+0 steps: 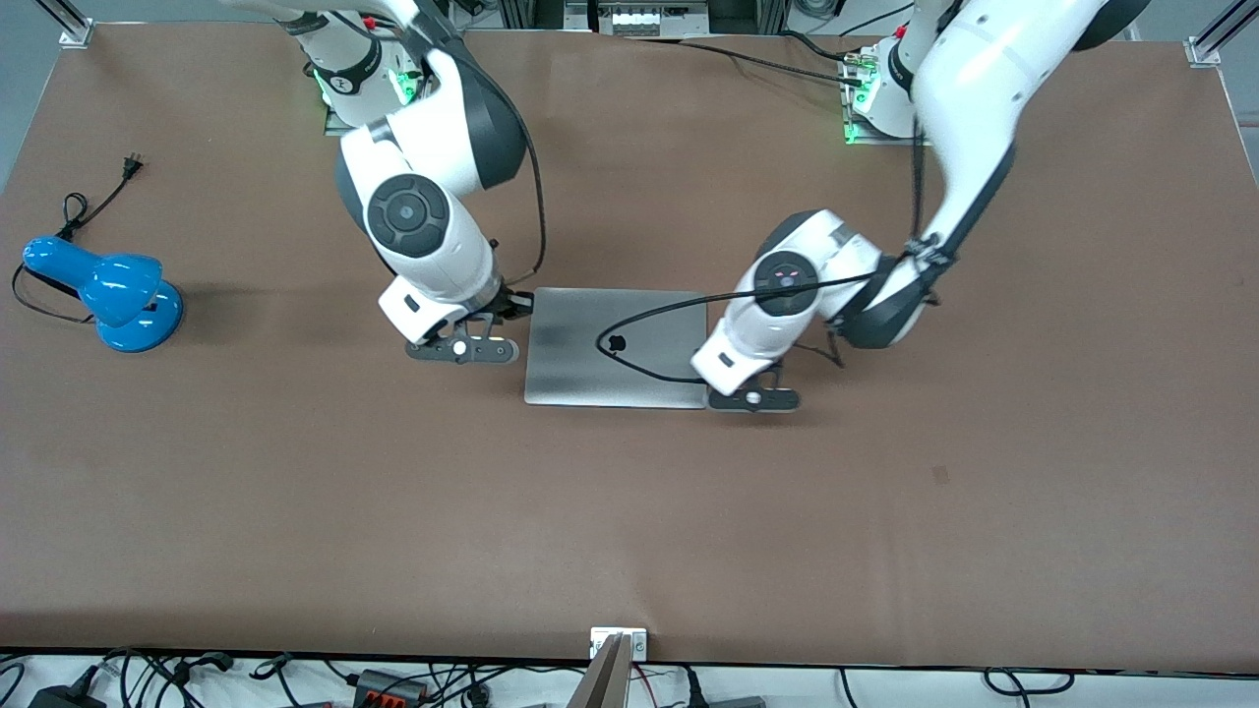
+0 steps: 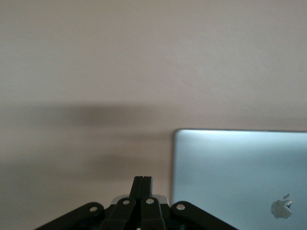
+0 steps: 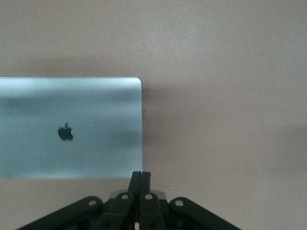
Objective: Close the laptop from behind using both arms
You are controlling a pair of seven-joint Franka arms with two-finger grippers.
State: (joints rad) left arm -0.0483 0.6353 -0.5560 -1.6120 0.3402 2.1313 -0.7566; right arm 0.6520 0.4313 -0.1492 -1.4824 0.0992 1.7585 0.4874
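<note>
Scanning from the right arm's end of the desk (image 1: 246, 511): blue desk lamp (image 1: 113, 295) sits there with its black cord (image 1: 93, 206) and plug loose on the brown surface, well apart from everything else.

Right end effector (image 1: 492, 346) is high over the desk just beside the laptop's edge toward the right arm's end; fingers (image 3: 140, 184) clenched together, grasping nothing.

Laptop (image 1: 617, 347) lies mid-desk, lid fully down and flat, dark logo (image 1: 616, 343) facing up. Lid is bare except for the left arm's black cable (image 1: 639, 324), which loops over the logo area in the front view.

Left end effector (image 1: 752, 396) is low over the desk at the laptop's corner nearer the front camera, toward the left arm's end; fingers (image 2: 142, 187) also clenched, holding nothing.

Both wrist views show the silver lid beside the closed fingers, not between them.
</note>
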